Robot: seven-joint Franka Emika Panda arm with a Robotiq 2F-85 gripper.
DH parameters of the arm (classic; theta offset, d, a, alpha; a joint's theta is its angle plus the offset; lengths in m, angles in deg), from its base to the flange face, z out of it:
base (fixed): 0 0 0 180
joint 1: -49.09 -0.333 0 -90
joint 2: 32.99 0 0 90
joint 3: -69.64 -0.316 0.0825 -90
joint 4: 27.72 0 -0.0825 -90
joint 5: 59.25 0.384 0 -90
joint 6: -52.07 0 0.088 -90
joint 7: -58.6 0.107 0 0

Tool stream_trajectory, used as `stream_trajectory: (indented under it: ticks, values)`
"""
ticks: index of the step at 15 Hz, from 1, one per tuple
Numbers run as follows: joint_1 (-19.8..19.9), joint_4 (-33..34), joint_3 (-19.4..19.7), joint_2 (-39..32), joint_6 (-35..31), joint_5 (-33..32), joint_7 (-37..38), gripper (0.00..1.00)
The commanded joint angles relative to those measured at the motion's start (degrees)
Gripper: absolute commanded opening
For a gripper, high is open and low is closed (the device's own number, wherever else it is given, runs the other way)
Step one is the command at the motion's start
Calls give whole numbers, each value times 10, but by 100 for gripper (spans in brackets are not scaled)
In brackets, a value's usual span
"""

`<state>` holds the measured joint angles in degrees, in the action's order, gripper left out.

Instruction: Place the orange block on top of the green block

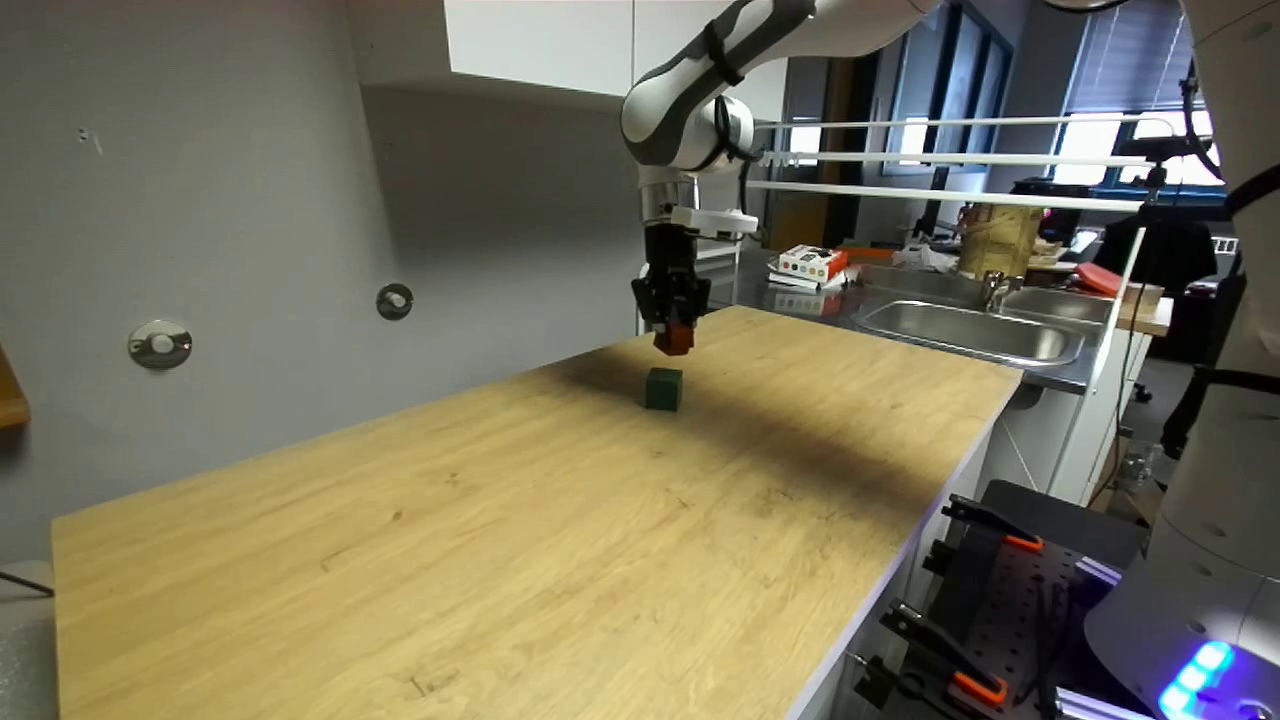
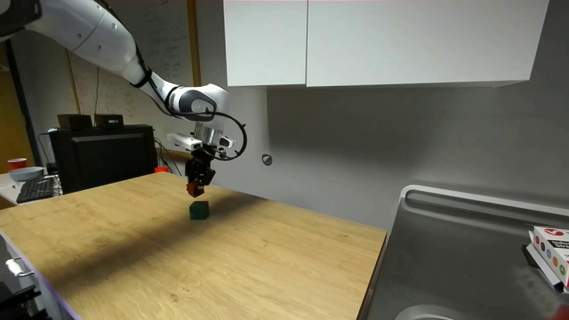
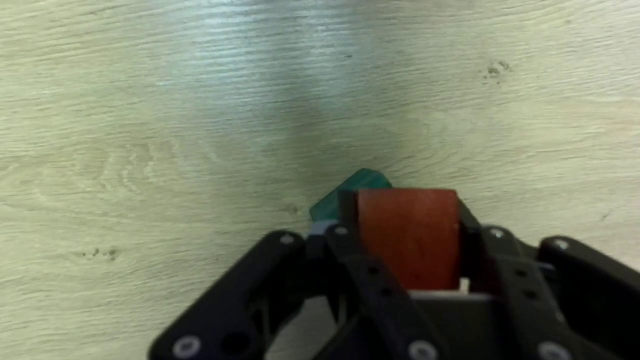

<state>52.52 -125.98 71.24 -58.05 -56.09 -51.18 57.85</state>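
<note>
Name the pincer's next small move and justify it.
I'd shift the black pincer slightly sideways to centre the orange-red cube it grips over the dark green cube before lowering. Both exterior views show a gap between the cubes, and in the wrist view the green one shows past the orange-red one's upper left, so they probably aren't lined up.

The bench [image 1: 480, 550] is faced in pale wood grain, flecked with dark knots [image 1: 397, 516]. A broad shadow [image 2: 146, 242] is cast across it. The green block [image 1: 663, 391] is seated flat on the bench and is partly hidden in the wrist view.
</note>
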Motion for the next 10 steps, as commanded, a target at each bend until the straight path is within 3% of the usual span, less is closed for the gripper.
stream_trajectory:
  ticks: [1, 8, 9, 10]
  values:
    - [3, 54, -2, -45, 34, -6, -6, 18]
    - [6, 104, -3, -98, 66, -6, -9, 18]
    - [6, 109, -3, -101, 69, -6, -8, 67]
    - [6, 114, -3, -104, 75, -6, -8, 69]
